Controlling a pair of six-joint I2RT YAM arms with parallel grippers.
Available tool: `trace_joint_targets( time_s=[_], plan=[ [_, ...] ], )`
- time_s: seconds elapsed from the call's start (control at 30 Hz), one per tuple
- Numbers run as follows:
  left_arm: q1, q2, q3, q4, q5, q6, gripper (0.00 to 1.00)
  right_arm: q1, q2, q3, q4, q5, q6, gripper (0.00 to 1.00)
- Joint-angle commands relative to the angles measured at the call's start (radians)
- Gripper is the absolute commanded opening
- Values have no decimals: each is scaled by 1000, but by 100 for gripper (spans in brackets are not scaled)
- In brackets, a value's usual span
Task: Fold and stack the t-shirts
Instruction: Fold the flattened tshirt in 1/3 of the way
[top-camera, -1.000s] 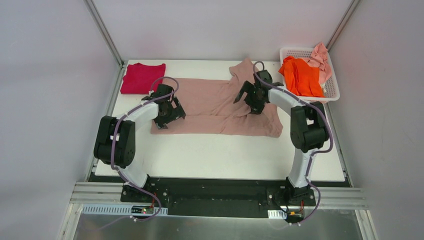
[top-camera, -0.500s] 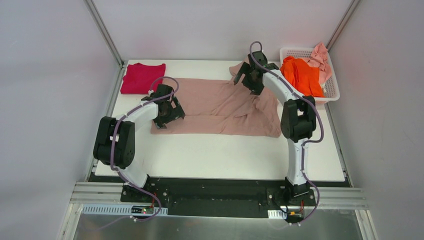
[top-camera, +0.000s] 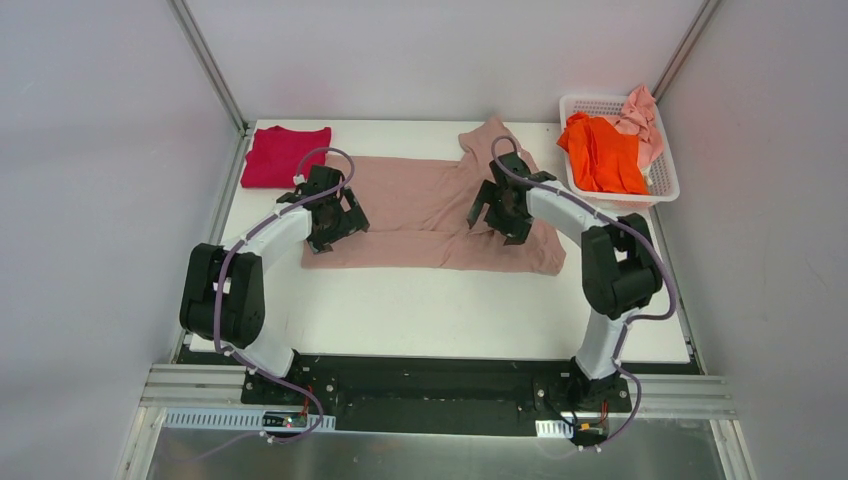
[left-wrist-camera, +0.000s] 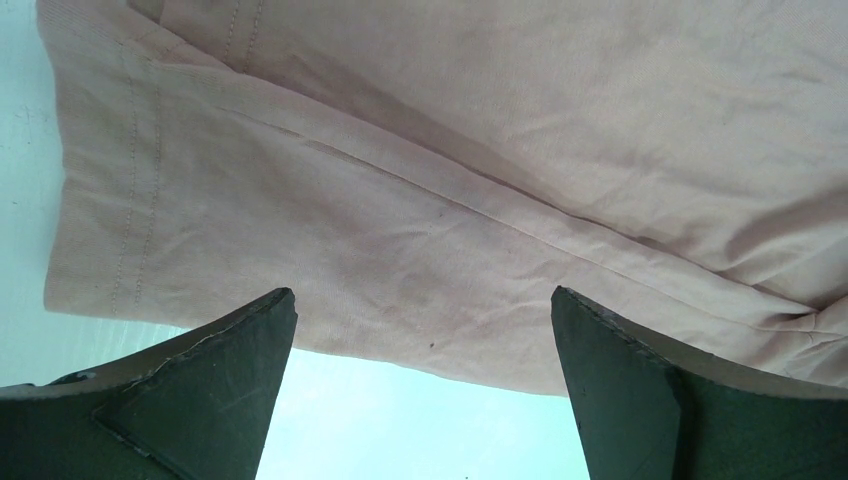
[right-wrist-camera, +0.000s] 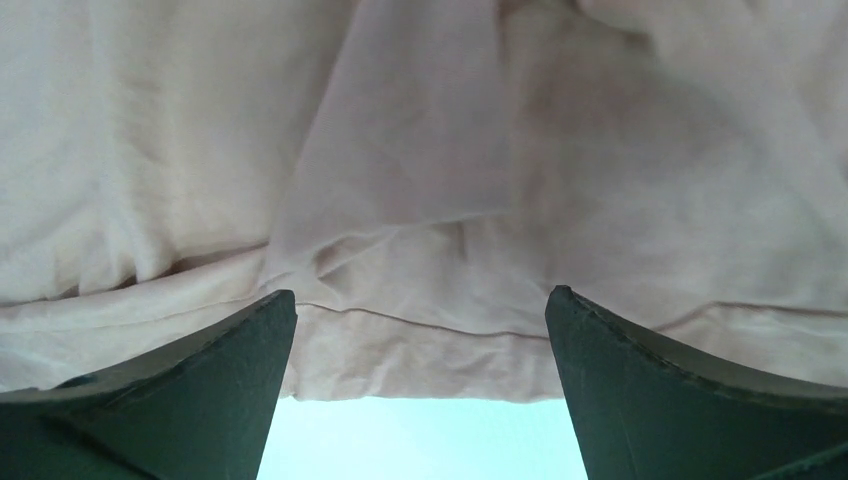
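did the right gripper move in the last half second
Yes: the right gripper moved nearer its base, away from the far edge of the table.

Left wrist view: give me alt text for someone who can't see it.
The open left gripper hangs over a stitched edge of the dusty-pink t-shirt, its dark jaws filling both lower corners. The wrinkled cloth lies on a pale table.

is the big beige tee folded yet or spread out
Mostly spread: the beige tee lies wide across the table, rumpled at its right end.
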Motion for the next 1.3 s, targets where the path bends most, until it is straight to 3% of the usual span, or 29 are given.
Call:
trace_joint_targets(
  time_s=[0.0,0.3,0.67,1.0,1.27],
  plan=[
    [4,-18,3,-5,1,31,99,7,64,97,85,-13,8,99],
    [4,3,6,-5,-16,42,99,8,232,274,82,-7,-11,100],
    [4,17,8,-5,-12,45,99,9,285,382,159,-3,26,100],
    [4,6,0,-6,-11,57,99,10,397,461,276,-126,68,99],
    [4,-17,-10,-7,-1,57,99,9,336,504,259,-94,-1,100]
  ],
)
